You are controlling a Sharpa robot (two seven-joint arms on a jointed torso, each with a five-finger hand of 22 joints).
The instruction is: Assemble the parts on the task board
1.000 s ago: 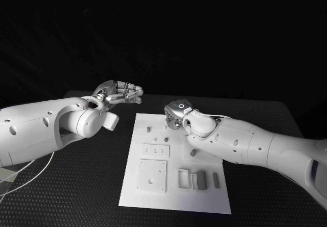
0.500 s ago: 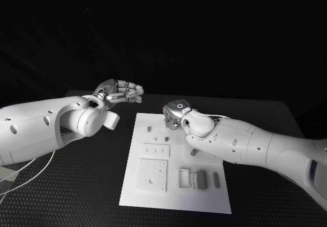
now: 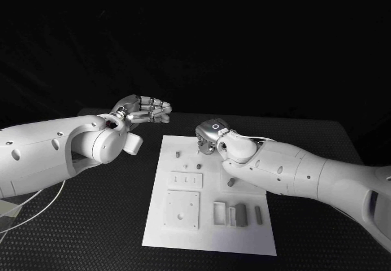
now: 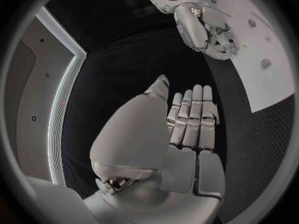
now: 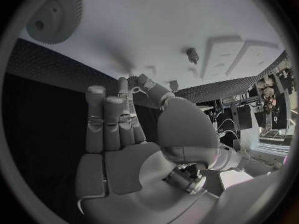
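The white task board point(image 3: 208, 231) lies in the middle of the table. Small pegs point(image 3: 178, 153) stand near its far end, flat plates point(image 3: 182, 208) lie at its left, and upright blocks point(image 3: 238, 215) stand near its front. My right hand point(image 3: 210, 138) hangs over the board's far edge, fingers pointing down. In the right wrist view its thumb and a finger point(image 5: 149, 87) meet close to the board point(image 5: 156, 20), near a gear point(image 5: 55, 12) and a peg point(image 5: 193, 55); anything between them is too small to tell. My left hand point(image 3: 147, 110) hovers left of the board and holds nothing, fingers point(image 4: 194, 115) side by side.
Black textured table point(image 3: 106, 214) surrounds the board, with bare room to the left and right. A thin white cable point(image 3: 37, 209) loops under my left arm near the table's left edge.
My right hand has stayed still over the board's far edge. The left hand has stayed where it was.
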